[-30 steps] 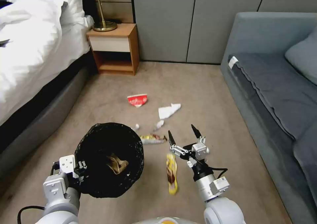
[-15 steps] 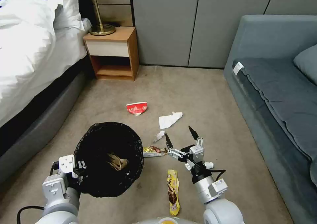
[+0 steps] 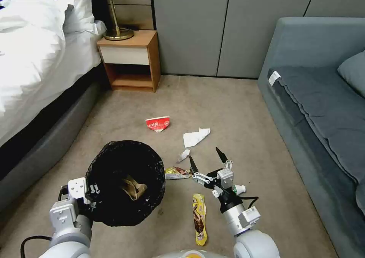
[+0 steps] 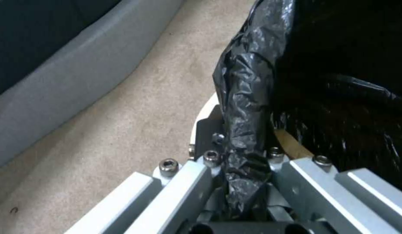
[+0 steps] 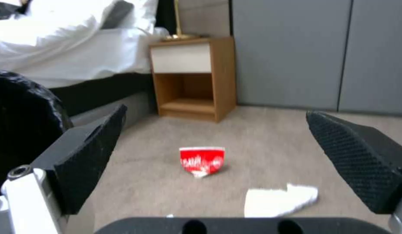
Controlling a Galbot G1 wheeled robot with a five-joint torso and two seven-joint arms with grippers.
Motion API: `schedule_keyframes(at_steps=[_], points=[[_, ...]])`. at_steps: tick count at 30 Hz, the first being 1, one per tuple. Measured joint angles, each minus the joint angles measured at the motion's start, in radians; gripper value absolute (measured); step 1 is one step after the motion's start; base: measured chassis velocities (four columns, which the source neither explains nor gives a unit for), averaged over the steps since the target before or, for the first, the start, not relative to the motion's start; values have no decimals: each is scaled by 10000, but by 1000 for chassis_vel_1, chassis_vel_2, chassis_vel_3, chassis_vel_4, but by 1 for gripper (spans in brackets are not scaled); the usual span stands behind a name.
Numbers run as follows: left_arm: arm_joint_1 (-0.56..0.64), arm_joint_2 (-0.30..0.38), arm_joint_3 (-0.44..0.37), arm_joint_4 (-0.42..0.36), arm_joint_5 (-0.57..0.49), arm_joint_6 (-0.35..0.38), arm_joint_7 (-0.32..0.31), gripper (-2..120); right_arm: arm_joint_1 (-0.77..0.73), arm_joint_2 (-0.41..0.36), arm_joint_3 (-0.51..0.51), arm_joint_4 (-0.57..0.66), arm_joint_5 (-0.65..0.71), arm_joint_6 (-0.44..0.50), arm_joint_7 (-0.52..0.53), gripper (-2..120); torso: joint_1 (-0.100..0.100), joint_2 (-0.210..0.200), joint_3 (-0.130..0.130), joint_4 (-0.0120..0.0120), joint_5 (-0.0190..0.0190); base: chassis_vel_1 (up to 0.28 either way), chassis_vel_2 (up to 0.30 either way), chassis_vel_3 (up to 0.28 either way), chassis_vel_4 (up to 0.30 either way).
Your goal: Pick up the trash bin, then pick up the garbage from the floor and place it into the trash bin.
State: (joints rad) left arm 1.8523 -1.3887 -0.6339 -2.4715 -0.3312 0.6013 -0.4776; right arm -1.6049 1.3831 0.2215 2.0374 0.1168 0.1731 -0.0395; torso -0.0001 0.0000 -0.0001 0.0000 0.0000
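Bin's in the left end effector, litter all over the carpet

Left end effector point(image 4: 246, 182) is clamped on the rim and black liner of the trash bin point(image 3: 125, 182), near left, with a brown wrapper point(image 3: 133, 187) inside. Right end effector point(image 3: 205, 160) hangs spread wide, holding nothing, above the carpet point(image 3: 235, 109). Yellow wrapper point(image 3: 199, 218) lies near, a small bottle point(image 3: 238, 189) just right of the arm, white tissue point(image 3: 195, 137) and crushed red cup point(image 3: 157, 123) farther out.

Small bottle point(image 3: 238, 189) half hidden behind the right gripper point(image 3: 205, 161); brown scrap point(image 3: 133, 187) in the trash bin point(image 3: 114, 212) unidentifiable.
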Motion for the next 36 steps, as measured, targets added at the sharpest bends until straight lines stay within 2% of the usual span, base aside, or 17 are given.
schedule_keyframes(at_steps=[2,3,4,6,7,10,11,15,16,18,19,20,28,34,36], points=[[-8,15,6,12,-8,0,-2,1,83,-223,-68,145,466,-633,396,100,0,-1,0,0,1,0,0,0,0],[-10,28,8,22,-10,0,-3,1,155,-436,-98,307,770,-1256,672,100,0,-1,0,0,0,0,0,0,0],[-10,28,8,22,-10,0,-3,1,155,-436,-98,307,770,-1256,672,100,0,-1,0,0,0,0,0,0,0],[-16,50,16,58,-10,0,-6,1,387,-1042,-246,634,1609,-2859,1368,100,0,-1,0,0,1,0,0,0,0],[-16,50,16,58,-10,0,-6,1,387,-1042,-246,634,1609,-2859,1368,100,0,-1,0,0,1,0,0,0,0],[-28,-17,53,107,13,0,-11,1,759,-1968,-480,549,2319,-3972,1888,100,0,-1,0,0,3,0,0,0,0],[-28,-17,53,107,13,0,-11,1,759,-1968,-480,549,2319,-3972,1888,100,0,-1,0,0,3,0,0,0,0],[-16,-94,83,194,20,-7,-13,1,1247,-3050,-819,108,3587,-5613,2311,100,0,-1,1,1,1,0,0,0,0],[-16,-94,83,194,20,-7,-13,1,1247,-3050,-819,108,3587,-5613,2311,100,0,-1,1,1,1,0,0,0,0],[-24,-125,83,252,26,-13,-13,1,1655,-3365,-1076,-325,4509,-6512,2640,100,0,-1,1,-1,1,0,0,0,0],[-24,-125,83,252,26,-13,-13,1,1655,-3365,-1076,-325,4509,-6512,2640,100,0,-1,1,-1,1,0,0,0,0],[-23,-163,83,271,51,-25,-13,1,1896,-3462,-1211,-604,5052,-7005,2753,100,0,-1,1,1,1,0,0,0,0],[-58,-270,151,320,167,-75,-15,1,2595,-3822,-1608,-1717,6077,-7724,2513,100,1,0,1,0,1,0,0,0,0],[-97,-302,225,399,244,-89,-15,1,2814,-3840,-1765,-2280,5929,-7852,2063,100,0,-1,1,0,-1,0,0,0,0],[-81,-330,273,420,312,-97,-14,1,3031,-3537,-1953,-2825,5611,-7832,1577,100,1,-1,1,0,-1,0,0,0,0]])
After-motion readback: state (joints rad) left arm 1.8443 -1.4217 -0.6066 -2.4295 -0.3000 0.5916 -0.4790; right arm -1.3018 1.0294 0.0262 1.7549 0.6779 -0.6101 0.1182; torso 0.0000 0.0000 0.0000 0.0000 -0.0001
